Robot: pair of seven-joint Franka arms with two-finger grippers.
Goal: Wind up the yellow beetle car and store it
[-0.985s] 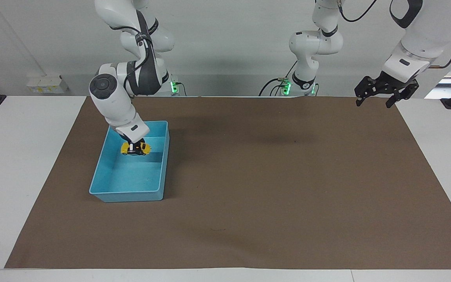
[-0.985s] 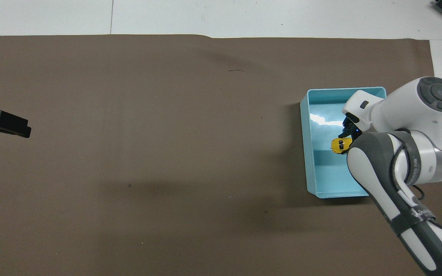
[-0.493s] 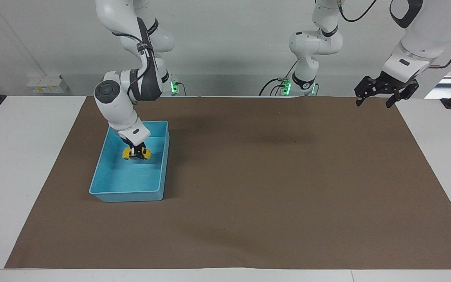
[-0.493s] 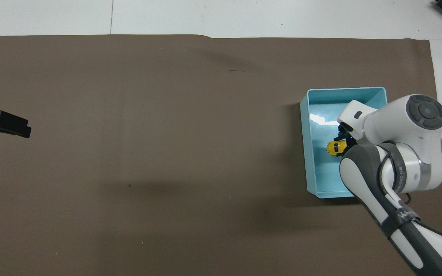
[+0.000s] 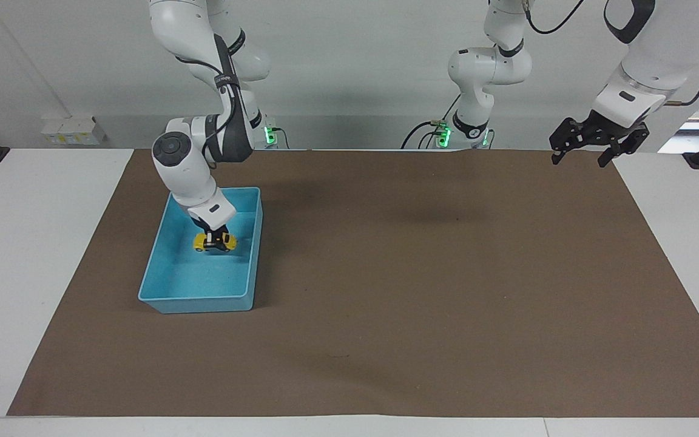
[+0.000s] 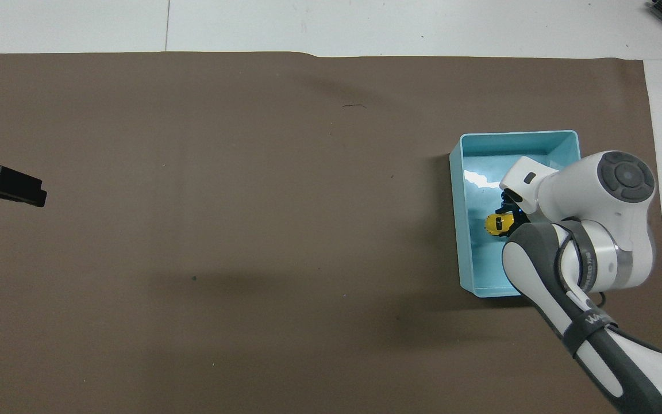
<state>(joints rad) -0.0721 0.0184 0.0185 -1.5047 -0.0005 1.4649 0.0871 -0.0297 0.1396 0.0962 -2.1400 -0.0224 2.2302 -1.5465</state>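
The yellow beetle car (image 5: 201, 243) is held by my right gripper (image 5: 216, 238), which is shut on it from above, low inside the light-blue tray (image 5: 195, 300). I cannot tell whether the car's wheels touch the tray floor. In the overhead view the car (image 6: 495, 224) shows beside my right gripper (image 6: 509, 217), partly under the arm, within the tray (image 6: 456, 230). My left gripper (image 5: 586, 152) waits open and empty in the air over the middle of the mat's side at the left arm's end; its tip shows in the overhead view (image 6: 29, 192).
A brown mat (image 5: 422, 273) covers most of the white table (image 5: 28, 255). The tray stands on the mat at the right arm's end. The right arm's elbow hangs over the tray's side nearer to the robots.
My right gripper has lowered the car deeper into the tray and carried it slightly toward the table's middle. The left arm has not moved.
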